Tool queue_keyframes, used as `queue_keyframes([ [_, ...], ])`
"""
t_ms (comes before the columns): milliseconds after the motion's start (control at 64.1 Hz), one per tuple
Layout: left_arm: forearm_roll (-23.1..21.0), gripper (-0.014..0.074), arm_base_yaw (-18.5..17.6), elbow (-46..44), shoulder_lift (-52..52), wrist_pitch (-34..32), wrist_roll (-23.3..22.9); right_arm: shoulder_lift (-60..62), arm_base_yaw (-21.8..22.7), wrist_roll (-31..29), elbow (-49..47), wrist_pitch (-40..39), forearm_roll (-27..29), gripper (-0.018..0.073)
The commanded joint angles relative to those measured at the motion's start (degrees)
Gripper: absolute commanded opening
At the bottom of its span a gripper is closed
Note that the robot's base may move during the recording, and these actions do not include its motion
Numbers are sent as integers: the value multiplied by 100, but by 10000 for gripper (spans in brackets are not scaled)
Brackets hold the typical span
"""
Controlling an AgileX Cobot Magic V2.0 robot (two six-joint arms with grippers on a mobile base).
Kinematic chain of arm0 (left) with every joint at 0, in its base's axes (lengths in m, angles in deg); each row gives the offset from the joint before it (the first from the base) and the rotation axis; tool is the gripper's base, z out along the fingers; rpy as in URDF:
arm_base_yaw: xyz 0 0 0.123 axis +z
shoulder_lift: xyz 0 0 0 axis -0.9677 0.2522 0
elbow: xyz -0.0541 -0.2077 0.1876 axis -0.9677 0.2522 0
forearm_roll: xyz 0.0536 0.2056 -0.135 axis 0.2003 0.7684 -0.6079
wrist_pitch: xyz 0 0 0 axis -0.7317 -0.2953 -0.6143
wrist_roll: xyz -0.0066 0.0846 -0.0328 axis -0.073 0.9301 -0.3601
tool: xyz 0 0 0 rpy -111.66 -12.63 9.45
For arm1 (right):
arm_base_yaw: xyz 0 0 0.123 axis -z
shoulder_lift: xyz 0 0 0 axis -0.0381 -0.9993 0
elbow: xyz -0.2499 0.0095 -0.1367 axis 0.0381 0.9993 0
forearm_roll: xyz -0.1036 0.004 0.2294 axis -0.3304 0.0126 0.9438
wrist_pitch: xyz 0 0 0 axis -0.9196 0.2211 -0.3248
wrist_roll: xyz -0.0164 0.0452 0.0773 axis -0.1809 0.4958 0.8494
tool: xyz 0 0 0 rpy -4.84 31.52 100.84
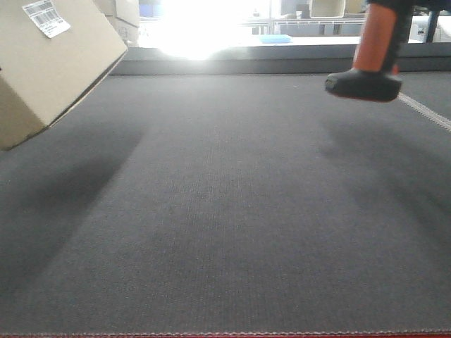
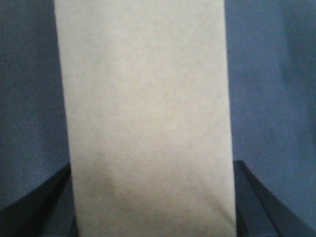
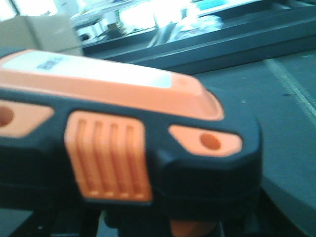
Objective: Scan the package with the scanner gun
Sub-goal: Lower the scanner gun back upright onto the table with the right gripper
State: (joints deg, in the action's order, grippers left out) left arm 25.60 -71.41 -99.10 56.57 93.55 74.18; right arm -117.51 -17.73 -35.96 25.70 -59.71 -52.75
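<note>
Tilted cardboard package (image 1: 49, 70), ribbed orange-black scanner gun (image 1: 373, 53), seemingly both aloft.

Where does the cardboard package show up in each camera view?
Front: package top left corner, tilted, off the mat.
Left wrist: fills the middle, between the dark fingers.
Right wrist: tan box top left behind the scanner, possibly it.
Shared: the grey mat.

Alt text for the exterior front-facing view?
A tan cardboard box with a white barcode label tilts at upper left above a grey mat; a scanner hangs at upper right, only its orange handle and black foot showing.
</note>
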Motion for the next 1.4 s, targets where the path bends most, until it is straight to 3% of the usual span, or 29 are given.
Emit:
queue_keyframes([
  [0,-56,-111,-33,-35,-64,-35,-39,-82,21,259,-25,-484,-554,-154],
  [437,-56,-111,-33,-35,-64,-35,-39,-861,69,131,-25,-1936,-546,-154],
  [656,-56,-111,-33,-35,-64,-35,-39,-1130,59,131,-25,-1979,-546,-154],
  [827,-56,-111,-33,-35,-64,-35,-39,-1341,59,474,-25,-2004,-546,-154],
  [1389,-56,-111,-33,-35,-64,-35,-39,-1765,59,474,-25,-1996,-334,-154],
])
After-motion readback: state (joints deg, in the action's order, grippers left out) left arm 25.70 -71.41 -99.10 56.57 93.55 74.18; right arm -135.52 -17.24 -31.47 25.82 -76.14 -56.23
